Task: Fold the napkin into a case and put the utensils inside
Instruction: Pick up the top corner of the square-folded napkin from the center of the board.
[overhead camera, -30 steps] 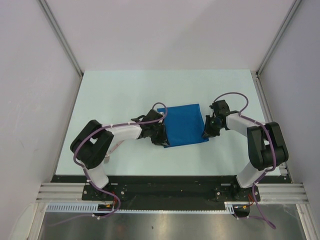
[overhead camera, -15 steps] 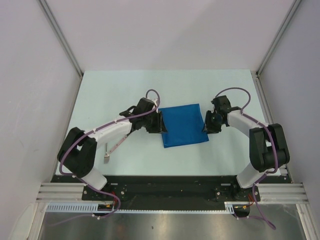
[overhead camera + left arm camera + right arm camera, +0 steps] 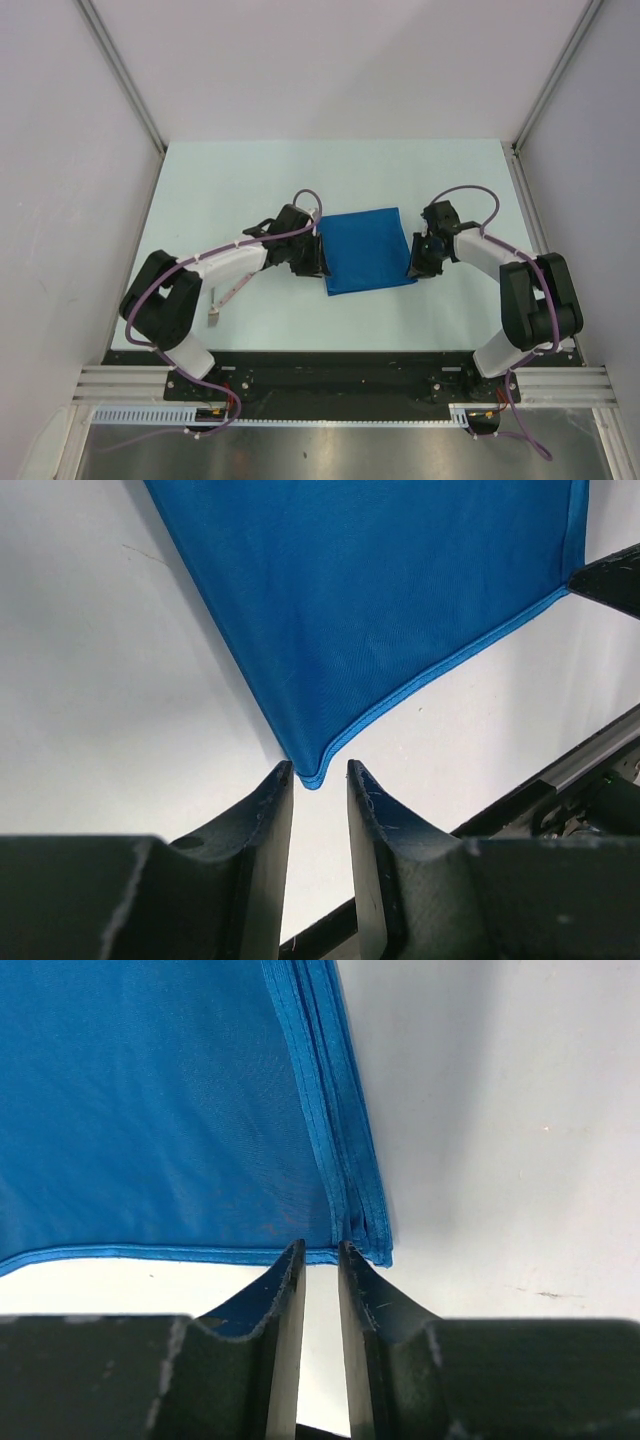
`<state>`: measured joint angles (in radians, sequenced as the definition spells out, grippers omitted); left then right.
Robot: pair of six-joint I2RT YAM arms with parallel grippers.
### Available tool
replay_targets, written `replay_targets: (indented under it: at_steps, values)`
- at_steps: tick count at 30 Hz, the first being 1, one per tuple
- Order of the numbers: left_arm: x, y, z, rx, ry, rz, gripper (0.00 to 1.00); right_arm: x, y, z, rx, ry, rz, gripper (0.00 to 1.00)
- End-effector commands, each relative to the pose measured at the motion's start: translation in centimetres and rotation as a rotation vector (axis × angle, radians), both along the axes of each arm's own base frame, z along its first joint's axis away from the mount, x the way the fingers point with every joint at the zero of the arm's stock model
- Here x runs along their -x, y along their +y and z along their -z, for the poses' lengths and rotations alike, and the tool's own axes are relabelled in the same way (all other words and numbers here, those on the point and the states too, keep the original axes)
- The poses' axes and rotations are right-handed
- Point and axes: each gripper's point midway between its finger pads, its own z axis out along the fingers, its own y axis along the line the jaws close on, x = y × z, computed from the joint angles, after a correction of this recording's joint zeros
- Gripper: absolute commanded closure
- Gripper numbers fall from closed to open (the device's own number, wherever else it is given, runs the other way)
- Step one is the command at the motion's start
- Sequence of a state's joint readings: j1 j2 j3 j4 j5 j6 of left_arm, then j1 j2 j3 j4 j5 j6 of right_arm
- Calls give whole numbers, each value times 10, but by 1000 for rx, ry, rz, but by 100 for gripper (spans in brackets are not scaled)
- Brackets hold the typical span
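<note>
The napkin [image 3: 368, 250] lies flat on the table, folded into a royal-blue rectangle. Stacked layer edges show along its right side in the right wrist view [image 3: 160, 1110]. My left gripper [image 3: 320, 262] sits low at the napkin's near-left corner. In the left wrist view [image 3: 318, 770] its jaws stand a little apart, with the napkin [image 3: 380, 600] corner just ahead of the tips and nothing between them. My right gripper [image 3: 413, 262] is at the near-right corner. Its tips [image 3: 320, 1247] are narrowly apart at the hem and hold nothing. One silver utensil [image 3: 230, 290] lies left of the napkin.
White tabletop [image 3: 250, 180] with grey walls on three sides. A black rail [image 3: 330, 358] runs along the near edge, behind the arm bases. The left arm reaches over the table just above the utensil.
The left arm swung out and its gripper slid along the napkin's left edge, then came back toward the near-left corner. This uncovered the utensil. The right gripper shifted only slightly.
</note>
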<state>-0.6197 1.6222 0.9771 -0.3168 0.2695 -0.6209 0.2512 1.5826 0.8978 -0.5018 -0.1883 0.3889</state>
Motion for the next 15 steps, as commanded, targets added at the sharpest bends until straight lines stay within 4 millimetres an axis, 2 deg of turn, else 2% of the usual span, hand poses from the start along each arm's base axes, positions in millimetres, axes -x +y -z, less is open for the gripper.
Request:
replay_targets:
  at_steps: [1,5,8,15]
  values:
    - [-1,-3,-8,24,-28,10,67,-3,-3,-5,17,-32,9,75]
    - [1,-3,-2,18,-16,11,67,-5,-7,-12,38,-56,14,69]
    - [4,-3,5,21,5,8,68,-4,-9,-10,40,-49,10,69]
    - [4,-2,5,23,2,0,68,-1,-2,0,18,-27,0,73]
